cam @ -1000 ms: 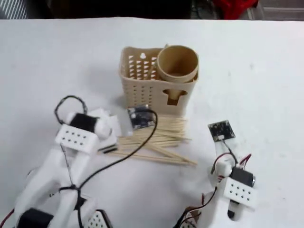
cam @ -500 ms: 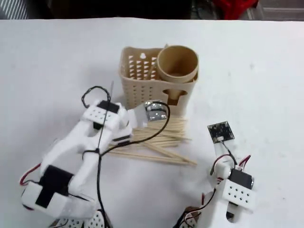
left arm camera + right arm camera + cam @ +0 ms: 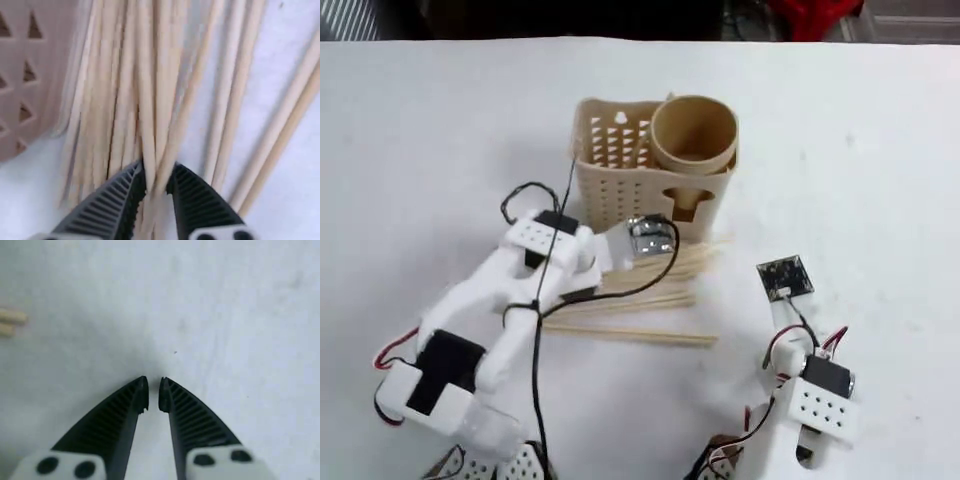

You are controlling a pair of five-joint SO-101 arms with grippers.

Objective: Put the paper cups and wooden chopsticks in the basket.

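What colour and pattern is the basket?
The basket is beige, its walls perforated with rows of small holes; the high view shows it best.

Wood chopsticks (image 3: 150,100), plast. basket (image 3: 618,188) (matt).

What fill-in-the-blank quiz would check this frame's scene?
1. The cup stands inside the ____.
2. The left gripper is shut on a few ____.
3. The right gripper is shut, holds nothing, and is over the bare ____.
Missing words: basket; chopsticks; table.
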